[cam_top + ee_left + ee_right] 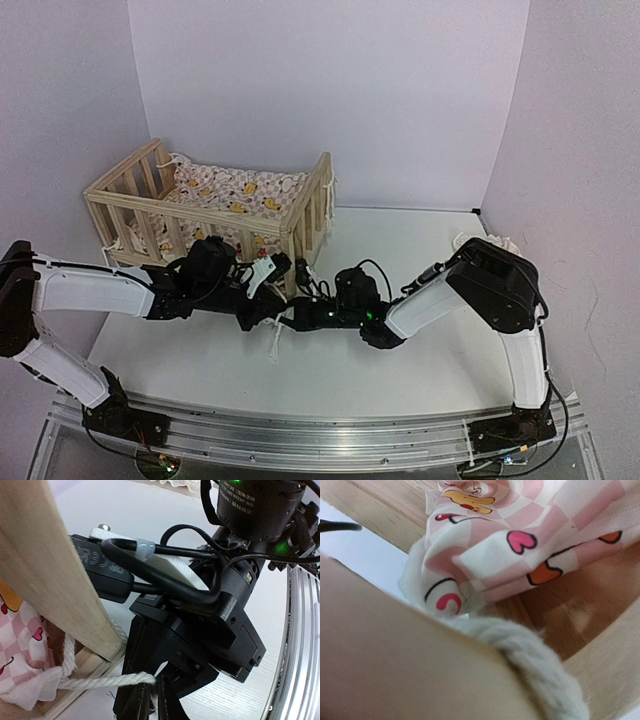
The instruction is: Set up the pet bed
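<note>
while the right tool [304, 279] sits closed by the pet bed [190, 213], the left tool's [155, 701] state is unclear.

Soft bright light is filling the top view; the pet bed [395, 670] is looking blurry (right wrist, too close).

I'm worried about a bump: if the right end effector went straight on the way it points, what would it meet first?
Probably the near corner post of the pet bed, with the white rope beside it. The right end effector sits very close, though depth is unclear.
</note>
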Robot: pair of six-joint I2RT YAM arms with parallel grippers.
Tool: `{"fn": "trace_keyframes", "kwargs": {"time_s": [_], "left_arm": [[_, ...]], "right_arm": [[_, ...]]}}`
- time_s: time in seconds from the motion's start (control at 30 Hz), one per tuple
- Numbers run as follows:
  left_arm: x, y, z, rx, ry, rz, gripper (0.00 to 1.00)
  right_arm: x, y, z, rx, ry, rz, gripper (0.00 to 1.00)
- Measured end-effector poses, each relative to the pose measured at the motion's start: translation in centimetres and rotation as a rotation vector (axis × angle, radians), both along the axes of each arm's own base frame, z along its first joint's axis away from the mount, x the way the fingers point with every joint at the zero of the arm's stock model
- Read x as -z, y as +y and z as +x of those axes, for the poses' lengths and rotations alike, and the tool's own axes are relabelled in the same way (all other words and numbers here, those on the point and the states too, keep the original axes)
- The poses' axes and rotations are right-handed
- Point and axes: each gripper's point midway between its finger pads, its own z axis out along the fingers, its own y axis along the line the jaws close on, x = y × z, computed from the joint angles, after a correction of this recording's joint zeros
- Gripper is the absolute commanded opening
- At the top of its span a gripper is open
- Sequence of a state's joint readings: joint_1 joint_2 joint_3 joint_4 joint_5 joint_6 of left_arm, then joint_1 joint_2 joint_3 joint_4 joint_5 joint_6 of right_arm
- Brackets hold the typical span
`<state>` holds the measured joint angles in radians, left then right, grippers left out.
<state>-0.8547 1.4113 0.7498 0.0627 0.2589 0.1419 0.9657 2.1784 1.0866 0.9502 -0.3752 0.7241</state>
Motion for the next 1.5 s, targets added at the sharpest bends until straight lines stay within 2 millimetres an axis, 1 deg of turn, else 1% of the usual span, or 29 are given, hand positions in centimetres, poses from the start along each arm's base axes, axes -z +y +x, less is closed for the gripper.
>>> {"fn": "trace_keyframes", "kwargs": {"time_s": [0.07,0.17,0.37,0.47,0.7,0.77,0.8,0.87,0.93,1.0,1.07,1.1,1.23,1.33,1.43,1.5], "left_arm": [[0.4,0.1,-0.2,0.009,0.0,0.017,0.16],[0.6,0.3,-0.3,0.022,-0.01,0.037,0.24],[1.2,0.7,-0.8,0.059,-0.011,0.089,0.47],[0.6,0.7,-1.3,0.096,-0.023,0.089,0.57],[-1.7,1.2,-2.3,0.163,-0.089,0.07,0.72],[-2.5,1.5,-2.6,0.181,-0.11,0.062,0.74],[-2.9,1.8,-2.6,0.186,-0.123,0.058,0.71],[-3.8,2.5,-2.5,0.191,-0.144,0.047,0.62],[-4.4,3.4,-2.1,0.192,-0.164,0.046,0.56],[-4.6,4.4,-1.4,0.177,-0.179,0.054,0.55],[-4.0,5.3,-0.8,0.167,-0.192,0.075,0.57],[-3.2,5.7,-0.5,0.168,-0.197,0.095,0.6],[1.3,6.6,-1.0,0.218,-0.174,0.188,0.67],[3.9,6.6,-1.0,0.253,-0.162,0.232,0.69],[5.0,6.3,-0.6,0.269,-0.178,0.24,0.67],[5.1,5.9,-0.2,0.268,-0.192,0.232,0.61]], "right_arm": [[0.0,0.0,0.0,0.001,0.004,0.002,0.0],[0.0,0.1,0.0,0.002,0.01,0.007,0.0],[0.5,0.3,0.0,0.002,0.022,0.026,0.0],[0.5,0.3,-0.1,0.002,0.024,0.037,0.0],[0.4,0.5,-0.1,-0.001,0.027,0.046,0.0],[0.4,0.5,-0.1,-0.001,0.027,0.046,0.0],[0.4,0.5,-0.1,-0.001,0.027,0.047,0.0],[0.4,0.5,-0.1,-0.001,0.027,0.048,0.0],[0.4,0.5,-0.1,-0.002,0.027,0.049,0.0],[0.4,0.6,-0.1,-0.004,0.027,0.05,0.0],[0.4,0.6,-0.2,-0.005,0.027,0.051,0.0],[0.4,0.6,-0.2,-0.005,0.027,0.051,0.0],[0.3,0.7,-0.2,-0.009,0.027,0.052,0.0],[0.3,0.7,-0.2,-0.009,0.027,0.052,0.0],[0.3,0.7,-0.2,-0.009,0.027,0.052,0.0],[0.3,0.7,-0.2,-0.009,0.026,0.051,0.0]]}}
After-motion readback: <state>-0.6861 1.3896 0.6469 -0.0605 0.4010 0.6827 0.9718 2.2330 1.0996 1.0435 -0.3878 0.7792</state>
